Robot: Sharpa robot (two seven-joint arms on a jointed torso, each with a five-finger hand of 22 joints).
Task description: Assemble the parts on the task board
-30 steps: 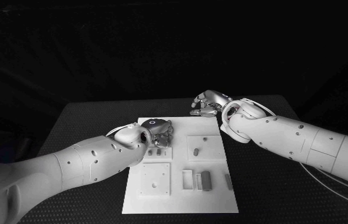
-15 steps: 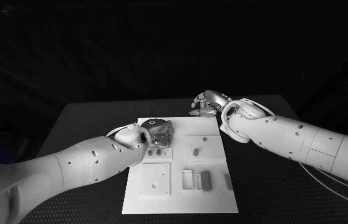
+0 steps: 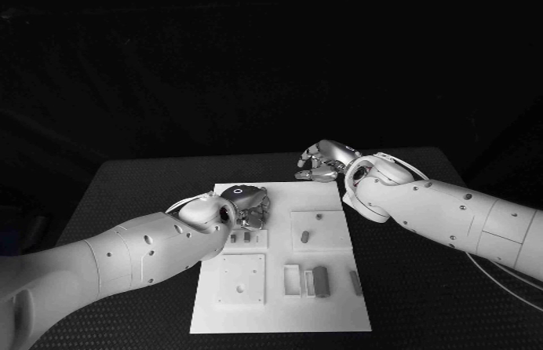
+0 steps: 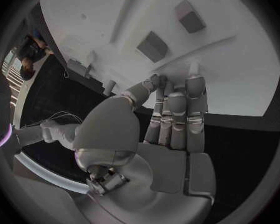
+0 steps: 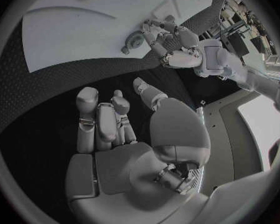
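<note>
**While one silver hand hovers, the other reaches down to the board**

While the flat white rectangular task board [image 3: 283,287] lies mid-table, the left hand [image 3: 247,205] reaches down onto its far-left area, fingers together; I cannot tell if it holds anything. The right hand [image 3: 322,162] curls loosely, empty, just beyond the board's far edge. Small grey parts [image 3: 322,281] rest near-right.

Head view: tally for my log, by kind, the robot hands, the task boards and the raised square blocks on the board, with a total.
Hands: 2 (left hand, right hand)
Task board: 1
Raised square blocks: 3
Total: 6
</note>
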